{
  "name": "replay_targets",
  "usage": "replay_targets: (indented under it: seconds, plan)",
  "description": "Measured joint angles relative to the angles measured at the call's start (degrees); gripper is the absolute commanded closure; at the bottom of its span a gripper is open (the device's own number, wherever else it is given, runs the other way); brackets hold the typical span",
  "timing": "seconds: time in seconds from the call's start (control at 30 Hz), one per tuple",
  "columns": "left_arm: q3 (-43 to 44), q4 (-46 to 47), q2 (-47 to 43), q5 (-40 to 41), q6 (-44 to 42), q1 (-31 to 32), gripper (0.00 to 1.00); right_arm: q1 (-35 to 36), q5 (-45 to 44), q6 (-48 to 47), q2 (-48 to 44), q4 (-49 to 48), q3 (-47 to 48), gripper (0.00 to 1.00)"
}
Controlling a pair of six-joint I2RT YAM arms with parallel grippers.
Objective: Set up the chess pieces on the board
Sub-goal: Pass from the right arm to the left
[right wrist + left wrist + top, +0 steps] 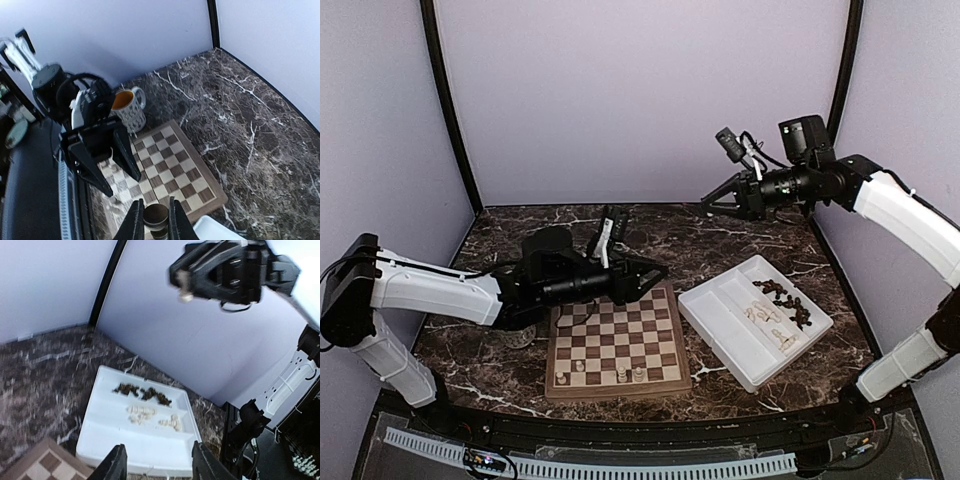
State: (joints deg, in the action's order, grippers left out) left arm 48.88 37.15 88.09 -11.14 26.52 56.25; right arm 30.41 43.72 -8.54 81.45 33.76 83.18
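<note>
The board (615, 340) lies at the table's near centre. Three pale chess pieces (621, 374) stand on its near row. My left gripper (650, 278) hovers over the board's far right corner, open and empty. In the left wrist view my left gripper (158, 450) faces the white tray (130, 440), which holds dark chess pieces (142, 391) and pale ones (150, 415). My right gripper (705, 205) hangs high at the back right. In the right wrist view my right gripper (152, 210) is shut on a small chess piece (156, 216) that shows a round dark end.
The white compartmented tray (740, 340) sits right of the board, with dark pieces (782, 300) and pale pieces (765, 318) in its far compartments. A patterned mug (127, 107) stands by the board's left edge, under my left arm. Dark marble table (720, 235) all round.
</note>
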Motion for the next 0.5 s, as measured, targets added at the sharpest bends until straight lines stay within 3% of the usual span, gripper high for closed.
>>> replay_targets:
  seconds: [0.2, 0.4, 0.5]
  plan:
    - [2.6, 19.1, 4.5, 8.2, -14.1, 5.6, 0.6, -4.9, 14.8, 26.3, 0.0, -20.9, -9.6, 0.88]
    - [9.6, 25.4, 11.6, 20.9, -24.5, 9.3, 0.65, -8.5, 21.1, 54.0, 0.0, -46.3, -20.7, 0.88]
    - [11.5, 26.4, 13.4, 26.1, -27.6, 9.4, 0.64, -9.2, 21.8, 63.3, -0.2, -56.3, -23.2, 0.88]
